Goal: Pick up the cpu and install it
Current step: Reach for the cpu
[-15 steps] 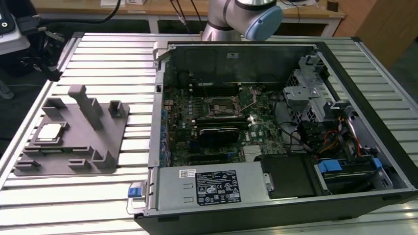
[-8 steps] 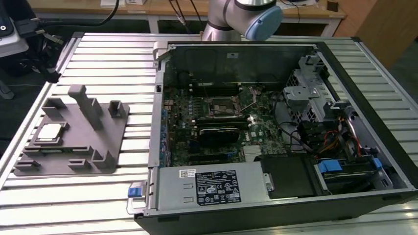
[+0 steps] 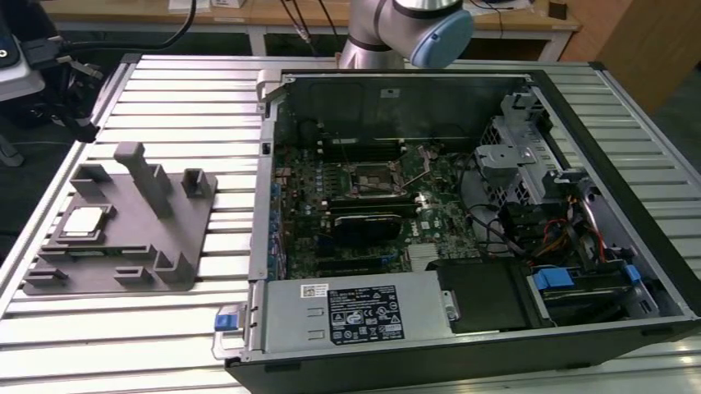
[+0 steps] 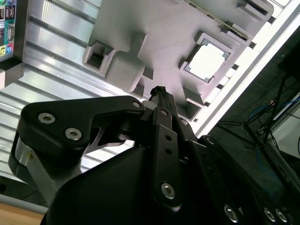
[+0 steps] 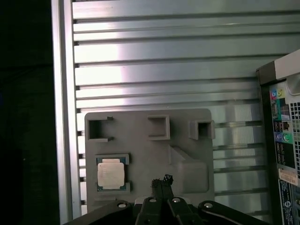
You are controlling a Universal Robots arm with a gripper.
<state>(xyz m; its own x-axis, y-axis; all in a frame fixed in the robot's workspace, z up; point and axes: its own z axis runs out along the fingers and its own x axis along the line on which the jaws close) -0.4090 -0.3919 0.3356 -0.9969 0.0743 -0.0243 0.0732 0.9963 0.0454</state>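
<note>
Silver metal, bright under the light, forms the flat square top of the cpu [image 3: 85,222], with a thin tan-green rim around it. In the first wrist view the cpu [image 5: 111,174] shows faint print on its lid; in the second wrist view the cpu [image 4: 206,61] glares almost white. It lies flat in a square pocket of the grey tray [image 3: 131,238], near the tray's edge on the exterior view's left. The tray rests on the ribbed aluminium table [image 3: 186,107], beside the open computer case [image 3: 438,205], which lies on its side to the exterior view's right. Inside the case, the socket [image 3: 373,182] on the board stands open, with no chip in it.

In both wrist views the black hand [image 5: 161,180] hangs above the tray [image 5: 140,154], its fingers drawn narrow with the tips close together and nothing between them. The hand [image 4: 157,90] is near the cpu but apart from it, over a bare part of the tray [image 4: 159,33]. The arm [image 3: 405,33] shows at the far side of the case.
</note>
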